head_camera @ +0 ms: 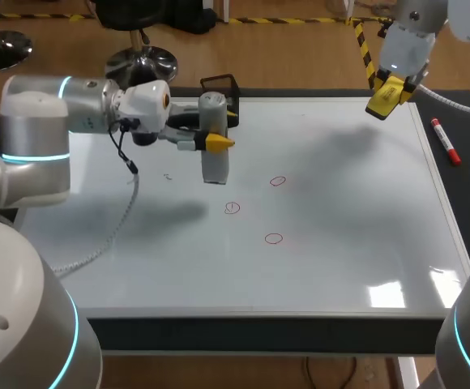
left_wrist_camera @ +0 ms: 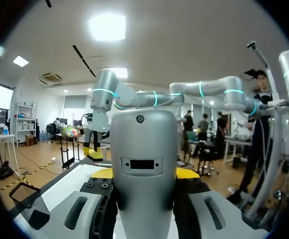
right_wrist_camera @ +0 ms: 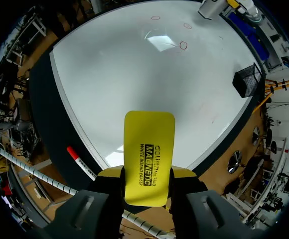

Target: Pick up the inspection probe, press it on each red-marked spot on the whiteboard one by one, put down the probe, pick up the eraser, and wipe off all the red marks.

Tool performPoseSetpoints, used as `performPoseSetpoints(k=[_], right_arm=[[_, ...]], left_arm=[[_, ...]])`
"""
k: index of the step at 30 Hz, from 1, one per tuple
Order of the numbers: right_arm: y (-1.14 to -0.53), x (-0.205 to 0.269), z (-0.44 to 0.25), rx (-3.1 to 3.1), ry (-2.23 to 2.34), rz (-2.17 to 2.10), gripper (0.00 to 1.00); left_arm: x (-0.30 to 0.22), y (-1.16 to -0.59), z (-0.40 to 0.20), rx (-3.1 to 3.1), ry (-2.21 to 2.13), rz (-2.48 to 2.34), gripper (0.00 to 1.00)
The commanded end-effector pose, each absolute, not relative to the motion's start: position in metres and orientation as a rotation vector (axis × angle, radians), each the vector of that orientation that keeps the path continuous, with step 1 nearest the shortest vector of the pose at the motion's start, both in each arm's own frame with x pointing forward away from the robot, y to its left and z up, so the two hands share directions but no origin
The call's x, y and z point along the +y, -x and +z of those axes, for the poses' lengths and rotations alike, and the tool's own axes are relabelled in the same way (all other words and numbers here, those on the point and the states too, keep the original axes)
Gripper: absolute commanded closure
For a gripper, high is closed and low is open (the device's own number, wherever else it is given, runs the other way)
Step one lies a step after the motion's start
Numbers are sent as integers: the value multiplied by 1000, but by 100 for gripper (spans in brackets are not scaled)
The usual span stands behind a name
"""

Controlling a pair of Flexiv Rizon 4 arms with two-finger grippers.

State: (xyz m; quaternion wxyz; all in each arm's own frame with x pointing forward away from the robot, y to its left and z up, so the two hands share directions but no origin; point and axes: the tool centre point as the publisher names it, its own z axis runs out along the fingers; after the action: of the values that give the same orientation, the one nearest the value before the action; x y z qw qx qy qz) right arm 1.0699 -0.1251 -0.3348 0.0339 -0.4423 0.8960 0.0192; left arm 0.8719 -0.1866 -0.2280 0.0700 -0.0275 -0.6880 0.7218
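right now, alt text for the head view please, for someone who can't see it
The left gripper holds a silver probe upright over a whiteboard, beside three small red circles. The right gripper holds a yellow eraser above the board's far right corner; a red marker lies beside the board.

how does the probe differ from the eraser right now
The inspection probe is a grey upright cylinder; the eraser is a flat yellow block. The probe, in the left gripper, is near the red marks; the eraser, in the right gripper, is at the far right corner of the whiteboard. Both are gripped from two sides.
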Motion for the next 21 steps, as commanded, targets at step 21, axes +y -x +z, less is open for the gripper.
performPoseSetpoints(k=[21], right_arm=[[-1071,-125,-334,2758,1365,54,100]], left_arm=[[-190,-871,-228,-2067,121,2168,100]])
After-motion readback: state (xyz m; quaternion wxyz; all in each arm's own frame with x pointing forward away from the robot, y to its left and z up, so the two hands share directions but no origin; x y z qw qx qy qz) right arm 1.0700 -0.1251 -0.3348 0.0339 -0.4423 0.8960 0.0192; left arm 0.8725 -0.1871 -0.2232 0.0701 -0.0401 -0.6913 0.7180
